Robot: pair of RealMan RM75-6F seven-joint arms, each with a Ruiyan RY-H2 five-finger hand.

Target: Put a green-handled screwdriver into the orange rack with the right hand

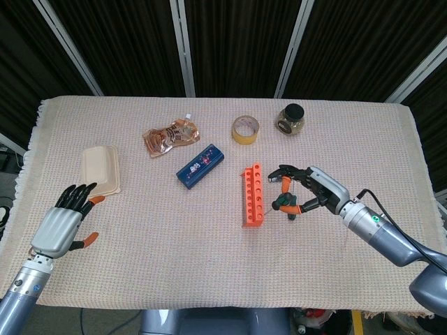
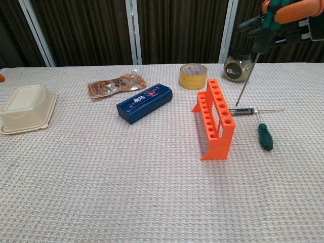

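Note:
The orange rack (image 1: 253, 194) stands mid-table, its row of holes facing up. My right hand (image 1: 308, 192) hovers just right of it and grips a green-handled screwdriver (image 1: 283, 203). In the chest view that screwdriver (image 2: 246, 79) hangs tip down and tilted, with its tip above the table just right of the rack (image 2: 215, 118), under the raised right hand (image 2: 287, 17). A second green-handled screwdriver (image 2: 265, 136) lies on the cloth right of the rack. My left hand (image 1: 64, 225) hovers near the table's left front edge, fingers apart and empty.
A black-handled screwdriver (image 2: 243, 110) lies right of the rack. Behind it are a tape roll (image 1: 246, 129) and a jar (image 1: 291, 119). A blue box (image 1: 200, 166), a snack pouch (image 1: 171, 135) and a beige container (image 1: 100, 169) lie to the left.

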